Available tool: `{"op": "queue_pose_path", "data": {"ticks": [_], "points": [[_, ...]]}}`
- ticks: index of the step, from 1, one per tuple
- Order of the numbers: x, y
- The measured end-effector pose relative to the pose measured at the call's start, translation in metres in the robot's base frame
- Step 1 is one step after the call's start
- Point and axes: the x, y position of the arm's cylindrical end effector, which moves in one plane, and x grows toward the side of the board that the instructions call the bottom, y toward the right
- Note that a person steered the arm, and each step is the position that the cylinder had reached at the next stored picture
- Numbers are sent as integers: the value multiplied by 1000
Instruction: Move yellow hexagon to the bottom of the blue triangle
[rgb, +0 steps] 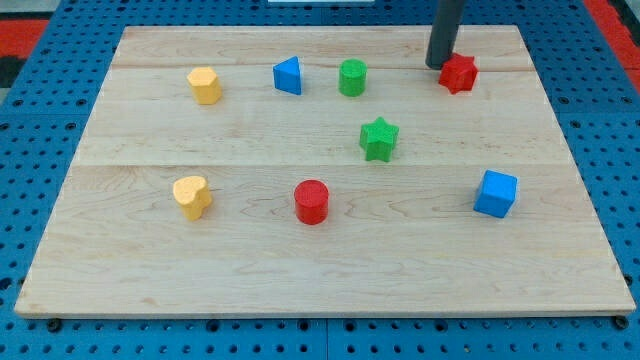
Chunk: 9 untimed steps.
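Observation:
The yellow hexagon (204, 85) lies at the upper left of the wooden board (320, 270). The blue triangle (288, 75) lies to its right, a short gap apart. My tip (438, 65) is at the view's upper right, touching or almost touching the left side of the red star (459, 73). The tip is far to the right of both the yellow hexagon and the blue triangle.
A green cylinder (352, 77) stands just right of the blue triangle. A green star (379, 138) lies in the middle right. A yellow heart (191, 196), a red cylinder (312, 201) and a blue cube (496, 193) lie along the lower half.

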Motion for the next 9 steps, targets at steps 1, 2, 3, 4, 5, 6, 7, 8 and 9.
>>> {"op": "queue_pose_path", "data": {"ticks": [1, 2, 3, 4, 5, 6, 7, 8, 9], "points": [[16, -28], [55, -80], [63, -103], [33, -105], [10, -105], [40, -113], [70, -146], [72, -170], [85, -262]]}}
